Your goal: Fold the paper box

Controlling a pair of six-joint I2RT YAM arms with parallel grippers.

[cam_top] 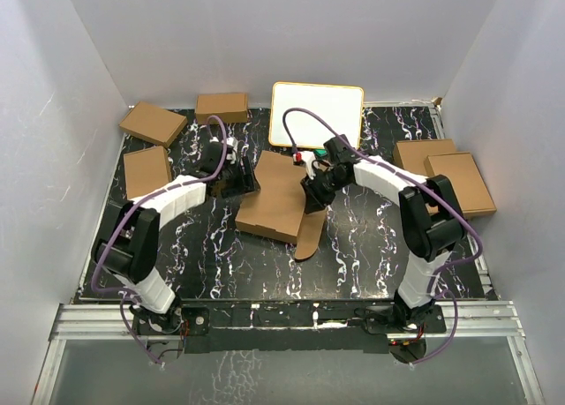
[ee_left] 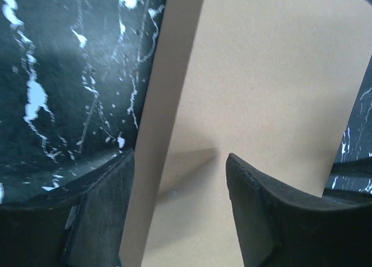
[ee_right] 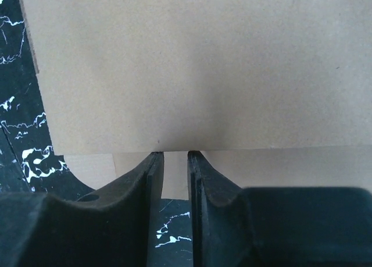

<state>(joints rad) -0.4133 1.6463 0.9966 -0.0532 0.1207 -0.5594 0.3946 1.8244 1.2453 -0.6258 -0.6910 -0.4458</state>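
The paper box [cam_top: 269, 202] lies partly folded mid-table, a rounded flap [cam_top: 309, 237] trailing toward me. My left gripper [cam_top: 231, 180] is at its left edge. In the left wrist view it [ee_left: 180, 155] is open, and a raised side wall strip [ee_left: 163, 104] of the box [ee_left: 273, 75] stands between the fingers, close to the left finger [ee_left: 104, 209]. My right gripper [cam_top: 313, 193] is at the box's right edge. In the right wrist view it [ee_right: 175, 153] is nearly shut with nothing between the fingers, its tips against the edge of a brown panel [ee_right: 192, 63].
Small ready-folded brown boxes sit at the back left [cam_top: 153, 123], [cam_top: 222, 107], left [cam_top: 146, 171] and right [cam_top: 424, 153], [cam_top: 461, 183]. A white-faced board [cam_top: 315, 116] lies behind the box. The black marbled table [cam_top: 371, 237] is walled in white.
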